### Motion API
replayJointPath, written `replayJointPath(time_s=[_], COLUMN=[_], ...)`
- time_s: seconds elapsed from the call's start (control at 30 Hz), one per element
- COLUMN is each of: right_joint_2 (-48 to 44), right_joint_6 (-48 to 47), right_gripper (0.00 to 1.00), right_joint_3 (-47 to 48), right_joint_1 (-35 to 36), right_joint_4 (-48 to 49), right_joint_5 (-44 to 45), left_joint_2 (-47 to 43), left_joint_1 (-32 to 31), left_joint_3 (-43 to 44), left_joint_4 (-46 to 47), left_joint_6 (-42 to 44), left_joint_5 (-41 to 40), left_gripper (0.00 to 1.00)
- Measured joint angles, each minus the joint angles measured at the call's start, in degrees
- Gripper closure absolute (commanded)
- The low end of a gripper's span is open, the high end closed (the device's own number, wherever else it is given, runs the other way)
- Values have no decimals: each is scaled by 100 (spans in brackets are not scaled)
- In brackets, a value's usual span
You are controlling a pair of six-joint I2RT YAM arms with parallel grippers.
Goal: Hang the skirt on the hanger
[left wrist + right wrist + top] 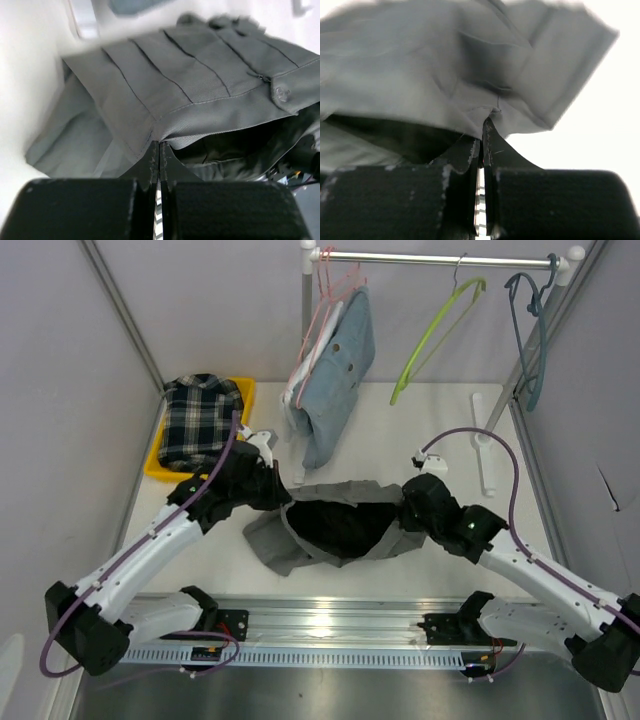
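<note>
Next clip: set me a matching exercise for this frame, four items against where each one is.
1. grey skirt
2. plaid shirt
3. denim garment
4. green hanger

A. bare on the rail
B. in the yellow tray
C. pinched by the left hand and the right hand
D. hanging at the rail's left end

Pairs: 1-C, 2-B, 3-D, 4-A.

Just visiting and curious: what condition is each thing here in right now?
skirt, waist held open, gripped at both sides
left hand, shut on skirt
right hand, shut on skirt
green hanger, empty, on the rail
teal hanger, empty, on the rail
denim garment, hung on pink hanger
plaid shirt, lying in yellow tray
</note>
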Motion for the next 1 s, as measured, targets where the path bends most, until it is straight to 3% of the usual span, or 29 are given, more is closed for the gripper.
replayJointPath(time_s=[0.23, 0.5, 0.57, 0.7, 0.8, 1.0], right_joint_2=[304, 1228, 1467, 1703, 1615, 835], right_joint_6=[197, 273, 271, 212, 140, 120], right_gripper=[100, 98, 91, 59, 44, 37], right_joint_3=[-1344, -1904, -1908, -1827, -1633, -927], right_joint_1=[-695, -925, -1045, -1174, -1180, -960], right_joint_4=[802, 1733, 1910, 2050, 1875, 1287], right_joint_5=[-811, -1296, -1405, -1537, -1541, -1386], left_joint_2=[721, 1891, 2072, 2282, 2291, 2162], left_joint_1=[-4, 42, 81, 118, 118, 59], left_joint_3=[-1158, -1521, -1521, -1440, -1377, -1351], left_joint_4=[951, 1902, 2087, 2332, 2444, 2516], left_joint_6=[-225, -570, -691, -861, -925, -986], left_joint_5=[341, 302, 267, 234, 232, 234], left_gripper=[100, 100, 99, 89, 80, 85])
